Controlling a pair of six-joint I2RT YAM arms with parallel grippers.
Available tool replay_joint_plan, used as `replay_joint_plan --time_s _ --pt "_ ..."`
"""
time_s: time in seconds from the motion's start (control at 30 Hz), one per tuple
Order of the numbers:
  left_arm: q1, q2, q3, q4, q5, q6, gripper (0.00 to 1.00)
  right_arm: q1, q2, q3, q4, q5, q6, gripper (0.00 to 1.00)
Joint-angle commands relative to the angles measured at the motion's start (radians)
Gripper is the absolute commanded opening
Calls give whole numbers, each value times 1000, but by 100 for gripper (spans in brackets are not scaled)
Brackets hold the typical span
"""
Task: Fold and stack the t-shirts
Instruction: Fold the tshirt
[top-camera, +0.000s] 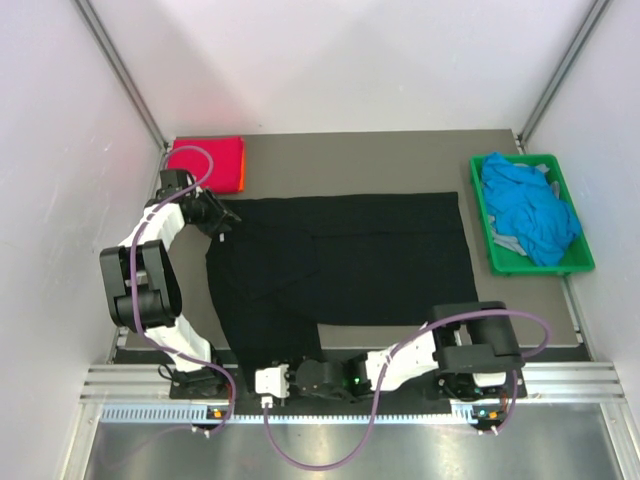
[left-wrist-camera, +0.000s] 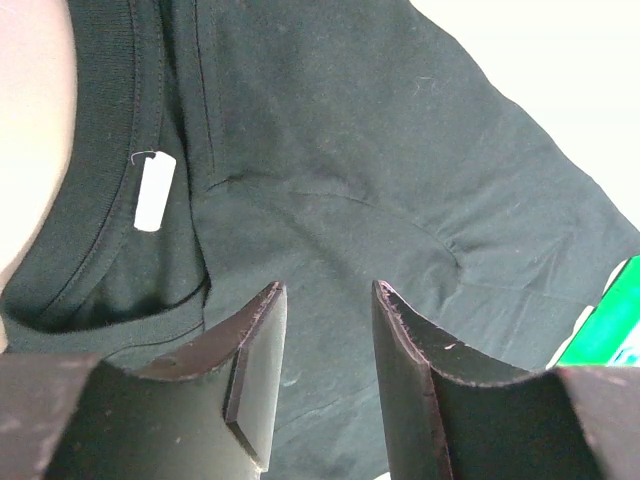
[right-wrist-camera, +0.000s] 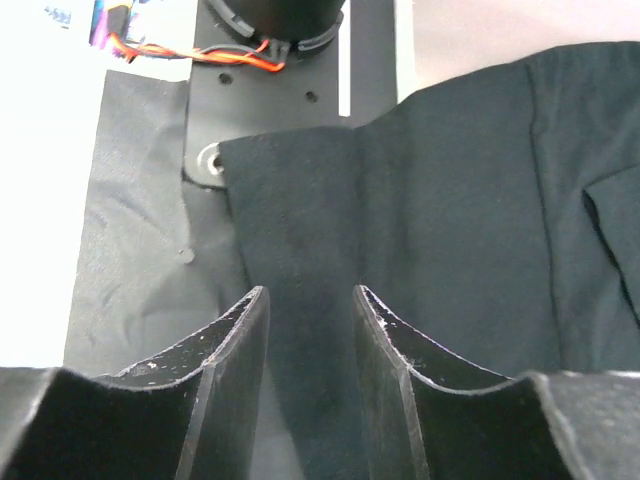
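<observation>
Left gripper (left-wrist-camera: 325, 290) spread, poised over the black shirt (top-camera: 350, 255) beside its neck label (left-wrist-camera: 155, 192). Right gripper (right-wrist-camera: 308, 292) likewise spread, astride the shirt's near edge. Black shirt lies mid-table; red shirt (top-camera: 207, 160) folded at the far left corner; blue shirts (top-camera: 528, 210) heaped in the crate (top-camera: 483, 215).

Table (top-camera: 350, 165): black t-shirt (top-camera: 380, 260), magenta-red t-shirt (top-camera: 207, 160), green crate (top-camera: 540, 269).

Table (top-camera: 400, 160) layout
Spread t-shirt (top-camera: 350, 255) lies mid-table; folded t-shirt (top-camera: 208, 160) at far left corner; crate (top-camera: 483, 215) at right holds crumpled t-shirts (top-camera: 530, 210).
</observation>
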Motion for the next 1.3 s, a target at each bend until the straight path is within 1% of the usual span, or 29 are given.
replay_joint_plan --time_s 0.0,0.33,0.43,0.57,0.63,0.73,0.77,0.83,0.93,1.0,1.07,1.1,1.23,1.27 --pt "2 -33 22 -7 -5 26 45 18 -26 -1 22 -36 5 40" --pt "2 -36 29 -13 -11 30 45 37 46 46 13 -56 2 40" --pt "2 -39 25 -12 -14 27 45 38 69 52 20 -30 2 41" --pt "2 -41 21 -6 -11 18 44 37 94 57 46 14 -12 39" --pt "4 -44 21 -4 -12 18 44 35 106 63 47 24 -20 36" --pt "2 -47 25 -6 -12 23 45 37 108 63 54 36 -27 18" --pt "2 -45 30 -10 -11 24 44 35 102 57 60 39 -32 8" --pt "2 -44 35 -15 -8 23 44 35 94 55 65 42 -38 0" --pt "2 -53 35 -12 -17 18 44 31 76 65 57 73 -50 0" --pt "4 -61 36 -13 -20 23 44 26 57 74 63 126 -47 0" --pt "2 -64 45 -19 -34 29 44 1 30 92 59 145 -35 0" --pt "4 -65 48 -22 -38 36 45 -14 22 103 25 146 -8 0" --pt "11 -73 78 -47 -84 47 45 -130 -10 177 -90 71 68 0" --pt "13 -77 97 -53 -110 49 45 -146 -21 189 -95 61 75 0"
